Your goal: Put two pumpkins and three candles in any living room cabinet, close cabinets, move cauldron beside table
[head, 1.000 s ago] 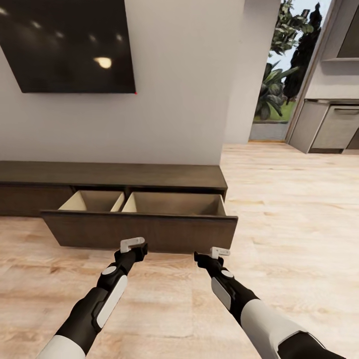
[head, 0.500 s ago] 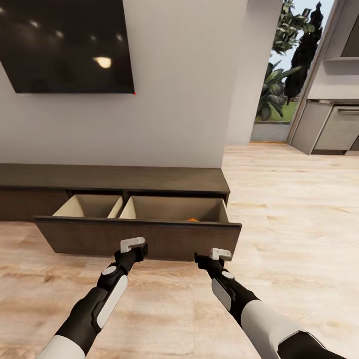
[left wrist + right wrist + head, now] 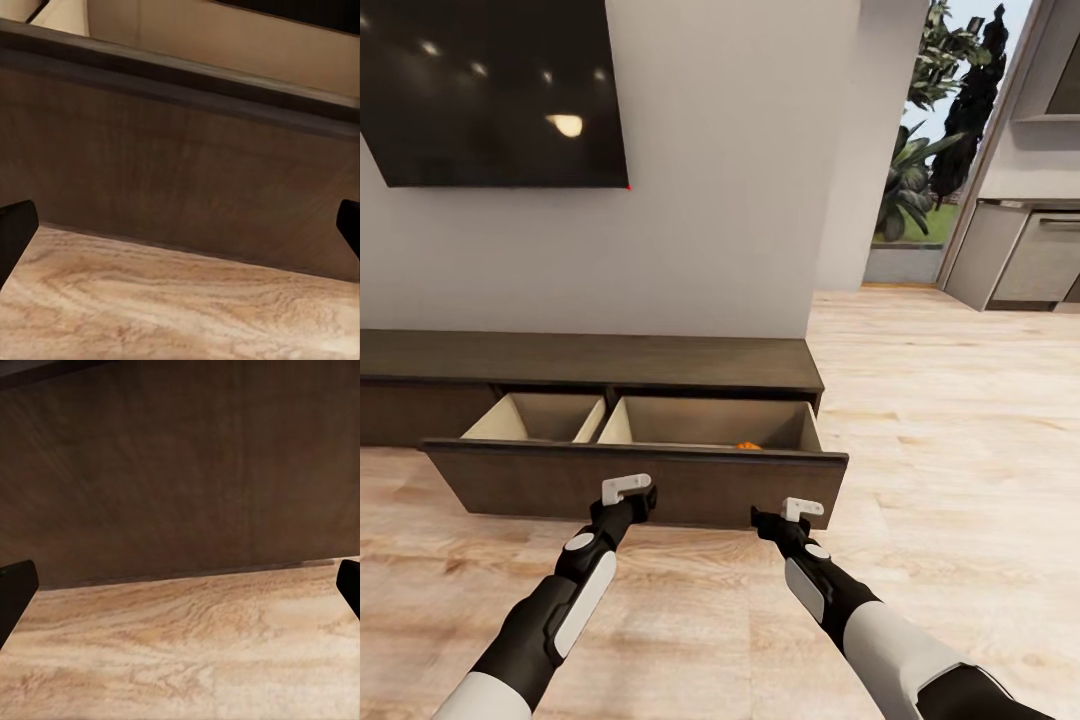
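Both grippers, left (image 3: pixel 626 489) and right (image 3: pixel 801 507), wide open, empty, facing open dark brown wooden cabinet drawer (image 3: pixel 635 484). Risk: uneven push jams drawer; orange pumpkin (image 3: pixel 747 444) at 1 o'clock inside.

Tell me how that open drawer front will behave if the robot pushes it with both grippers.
The drawer front looks like one wide rigid board, so it will probably slide straight in. With the left gripper and right gripper spread apart, it likely won't skew. The pumpkin inside may roll.

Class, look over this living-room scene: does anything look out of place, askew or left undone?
Yes: the cabinet has its wide drawer front hanging open, pale interior exposed, with a sliver of orange, probably a pumpkin, in the right compartment. Nothing looks spilled or damaged.
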`<state>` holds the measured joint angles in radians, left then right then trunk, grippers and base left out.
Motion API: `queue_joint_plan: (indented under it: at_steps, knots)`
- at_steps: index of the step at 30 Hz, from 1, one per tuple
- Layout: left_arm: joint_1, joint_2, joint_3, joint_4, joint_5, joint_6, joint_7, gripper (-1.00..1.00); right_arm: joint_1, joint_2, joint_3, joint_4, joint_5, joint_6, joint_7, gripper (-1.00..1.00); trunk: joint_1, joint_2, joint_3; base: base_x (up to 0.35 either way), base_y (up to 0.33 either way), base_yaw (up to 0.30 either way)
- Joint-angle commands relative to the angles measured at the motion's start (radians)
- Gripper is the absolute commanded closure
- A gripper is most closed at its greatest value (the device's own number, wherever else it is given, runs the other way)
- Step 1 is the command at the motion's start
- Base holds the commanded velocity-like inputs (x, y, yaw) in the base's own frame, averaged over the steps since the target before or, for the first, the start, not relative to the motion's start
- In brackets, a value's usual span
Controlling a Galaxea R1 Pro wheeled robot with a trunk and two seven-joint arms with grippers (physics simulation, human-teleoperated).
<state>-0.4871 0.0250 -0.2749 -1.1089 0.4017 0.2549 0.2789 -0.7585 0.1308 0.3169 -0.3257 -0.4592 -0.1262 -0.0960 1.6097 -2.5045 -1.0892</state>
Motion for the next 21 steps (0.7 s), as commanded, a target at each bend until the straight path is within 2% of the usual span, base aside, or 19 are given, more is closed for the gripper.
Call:
queue_joint_plan:
  at_steps: [1, 9, 13, 21]
  knots:
    - [-0.001, 0.001, -0.004, -0.001, 0.010, 0.003, 0.010, -1.00, -0.001, -0.001, 0.008, 0.000, -0.009, -0.004, -0.006, -1.00, 0.000, 0.000, -0.001, 0.000, 0.000, 0.000]
    - [-0.001, 0.000, -0.003, 0.010, 0.015, 0.004, 0.010, -1.00, -0.001, -0.001, 0.007, -0.002, -0.009, -0.013, -0.007, -1.00, 0.003, -0.002, -0.028, 0.000, 0.000, 0.000]
    - [-0.001, 0.000, -0.002, 0.026, 0.016, 0.010, 0.010, -1.00, -0.001, 0.000, 0.008, -0.001, -0.009, -0.057, -0.007, -1.00, 0.005, -0.003, -0.043, 0.000, 0.000, 0.000]
    - [-0.001, -0.002, -0.001, 0.052, 0.013, 0.010, 0.009, -1.00, -0.001, 0.000, 0.007, 0.000, -0.010, -0.072, -0.008, -1.00, 0.008, -0.005, -0.074, 0.000, 0.000, 0.000]
